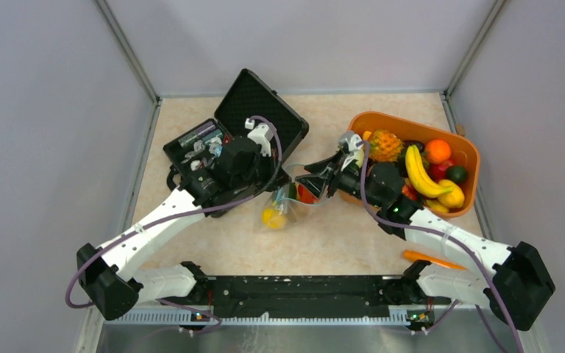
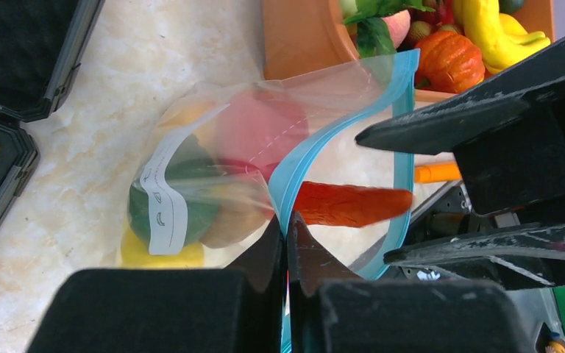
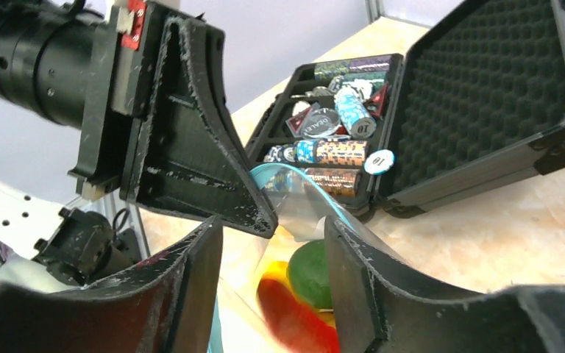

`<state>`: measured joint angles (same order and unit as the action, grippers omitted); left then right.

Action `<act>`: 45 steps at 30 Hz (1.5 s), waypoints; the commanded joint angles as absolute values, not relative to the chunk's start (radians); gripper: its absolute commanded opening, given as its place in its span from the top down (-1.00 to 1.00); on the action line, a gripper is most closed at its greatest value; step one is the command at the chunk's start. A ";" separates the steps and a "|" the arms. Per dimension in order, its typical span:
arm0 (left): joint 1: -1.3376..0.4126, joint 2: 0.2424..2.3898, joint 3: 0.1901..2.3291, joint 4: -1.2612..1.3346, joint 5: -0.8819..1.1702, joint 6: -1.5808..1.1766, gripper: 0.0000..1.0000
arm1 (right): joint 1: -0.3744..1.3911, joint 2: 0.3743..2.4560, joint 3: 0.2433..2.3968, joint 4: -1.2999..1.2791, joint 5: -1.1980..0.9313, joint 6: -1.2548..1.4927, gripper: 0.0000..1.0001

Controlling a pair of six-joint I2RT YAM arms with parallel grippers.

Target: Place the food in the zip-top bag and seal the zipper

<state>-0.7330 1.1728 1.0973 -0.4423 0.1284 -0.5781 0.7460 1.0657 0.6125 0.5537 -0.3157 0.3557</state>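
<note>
Left tool (image 2: 287,220): clamped tight, tips pinching the zipper (image 2: 324,140) at one end of the bag mouth. No gap between the fingers.

Right tool (image 3: 272,272): fingers apart at a medium gap, gripping nothing. It sits at the mouth of the zip-top bag (image 2: 250,132), facing the left tool, tips close to each other. A long red-orange piece (image 2: 346,204) lies in the mouth between the right fingers, touching neither that I can see. It's blurred in the right wrist view.

Bag: hangs from the left tool above the bench (image 1: 338,235), between the two tools, in the gap between case and basket. Mouth is not sealed; the teal strip bows open around the red-orange piece. White label (image 2: 163,202) faces the left wrist camera.

Food inside the bag: green piece (image 2: 191,209) behind the label, yellow piece (image 2: 143,254) at the bottom end, pinkish-red piece (image 2: 261,125) nearer the mouth.

More food in the orange basket (image 1: 412,121), far right of the bench, just beside the right tool: banana (image 1: 418,173), an orange, a pineapple-like piece and others.

Black case (image 1: 254,103): far left, lid up, foam lining, small wrapped items and chips in the tray. The left arm crosses over it.

Orange stick (image 1: 432,259): on the bench near the right arm's base, well apart from the bag.
</note>
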 commanded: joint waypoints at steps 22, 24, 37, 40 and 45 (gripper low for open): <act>-0.718 1.108 1.067 -0.351 0.059 -0.593 1.00 | 0.758 0.924 0.954 -0.292 0.136 0.345 -0.01; -0.719 1.111 1.067 -0.349 0.062 -0.594 1.00 | 0.758 0.934 0.948 -0.315 0.146 0.397 0.10; -0.718 1.107 1.062 -0.346 0.065 -0.590 1.00 | 0.758 0.918 0.855 -0.245 -0.098 0.486 0.11; -0.718 1.110 1.063 -0.344 0.070 -0.588 1.00 | 0.758 0.933 0.873 -0.287 -0.092 0.450 0.09; -0.718 1.114 1.060 -0.341 0.079 -0.590 1.00 | 0.758 0.958 0.908 -0.336 -0.087 0.410 0.09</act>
